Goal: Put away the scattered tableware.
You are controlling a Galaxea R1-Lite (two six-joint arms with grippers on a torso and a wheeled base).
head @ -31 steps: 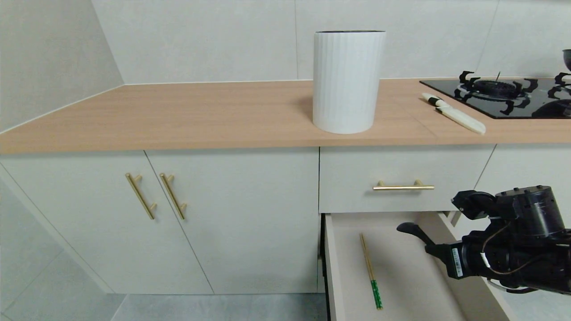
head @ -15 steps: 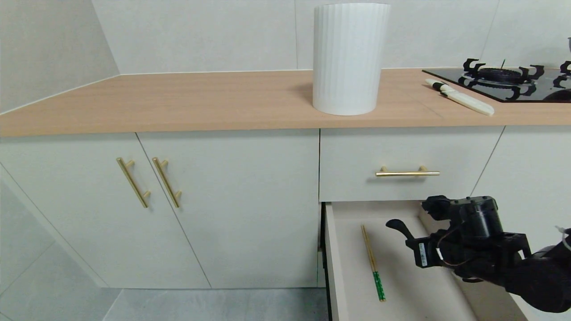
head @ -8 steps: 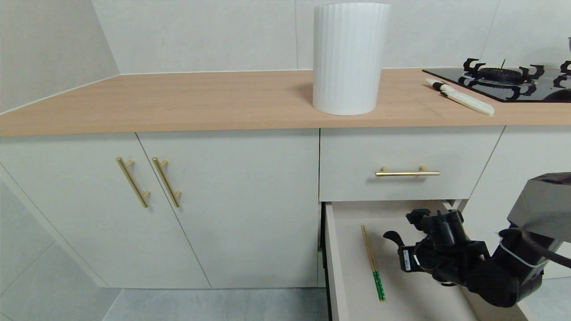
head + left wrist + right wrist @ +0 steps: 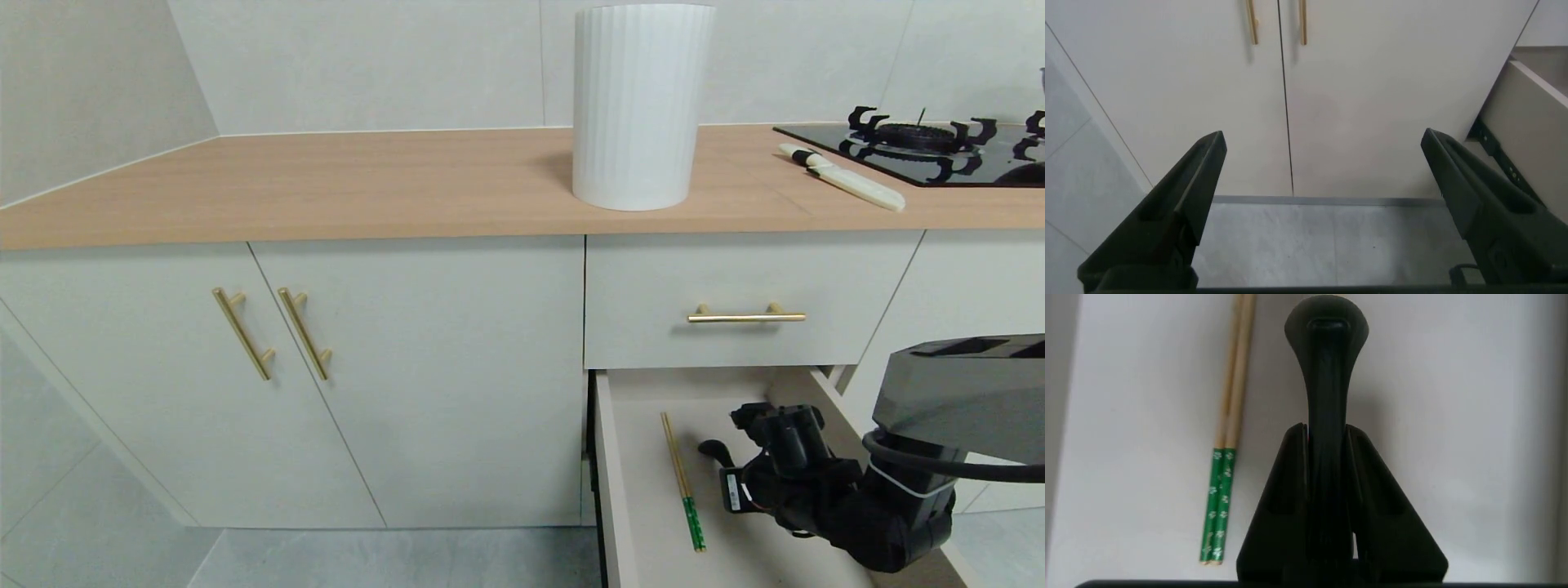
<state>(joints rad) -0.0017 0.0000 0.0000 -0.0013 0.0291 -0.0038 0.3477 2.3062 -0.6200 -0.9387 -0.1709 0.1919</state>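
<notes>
The chopsticks (image 4: 1231, 408) just beside the black right gripper (image 4: 1327, 441) are pale wood with green, white-flecked ends; the spoon (image 4: 1327, 343) it holds is black.

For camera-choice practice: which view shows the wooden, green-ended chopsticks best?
Right wrist view: wooden, green-ended chopsticks lie close, pattern visible. Head view shows them small in the open drawer; left wrist view faces cabinet doors.
</notes>
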